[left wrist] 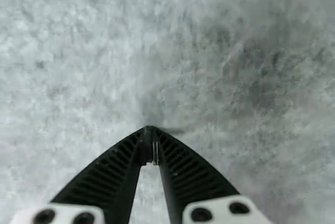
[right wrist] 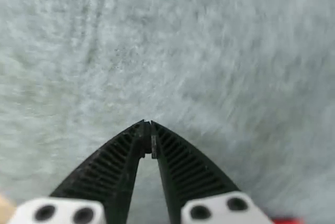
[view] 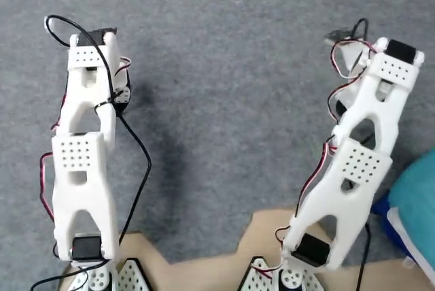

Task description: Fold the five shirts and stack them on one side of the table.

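While left pincer [left wrist: 150,131] and right pincer [right wrist: 147,124] sit closed — one teal shirt [view: 420,192] shows.

— State of the left arm [view: 81,155]?
— Stretched straight forward from its base, white links nearly in line, wrist tipped downward. The left gripper [left wrist: 151,131] is closed: its black ribbed fingers [left wrist: 115,171] meet tip to tip.
— And the right arm [view: 357,162]?
— Also stretched forward, slanting outward to its own right, wrist likewise pointing down. The right gripper [right wrist: 147,124] is closed in the same way, tips pressed together.
— Position relative to each other?
— Side by side, well apart.
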`<state>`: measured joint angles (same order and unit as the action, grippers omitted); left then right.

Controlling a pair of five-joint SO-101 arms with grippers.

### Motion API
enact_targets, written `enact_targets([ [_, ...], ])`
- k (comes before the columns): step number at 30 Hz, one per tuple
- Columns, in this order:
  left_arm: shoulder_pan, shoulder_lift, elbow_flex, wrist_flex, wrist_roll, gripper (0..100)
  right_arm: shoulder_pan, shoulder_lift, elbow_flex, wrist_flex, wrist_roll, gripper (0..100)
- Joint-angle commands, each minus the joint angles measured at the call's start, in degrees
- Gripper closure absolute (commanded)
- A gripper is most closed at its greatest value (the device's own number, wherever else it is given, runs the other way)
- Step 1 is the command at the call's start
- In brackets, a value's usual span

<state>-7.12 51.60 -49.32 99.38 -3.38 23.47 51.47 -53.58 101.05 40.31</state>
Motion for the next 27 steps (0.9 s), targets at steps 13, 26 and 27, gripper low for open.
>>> enact_targets([
  [13, 1.2, -65.9, 61.5, -11.4, 0.1, 98, -5.7, -54.0, 55.3, -4.8, -5.8, 99.4],
  [26, -3.1, -100.3, 100.3, -27.3, -0.4, 98, -6.8, -85.8, 99.1, -31.4, -5.9, 99.4],
  [27, -3.2, -102.0, 102.3, -28.7, -0.4, 98, -6.8, -88.0, 102.4, -33.9, -6.1, 99.4],
])
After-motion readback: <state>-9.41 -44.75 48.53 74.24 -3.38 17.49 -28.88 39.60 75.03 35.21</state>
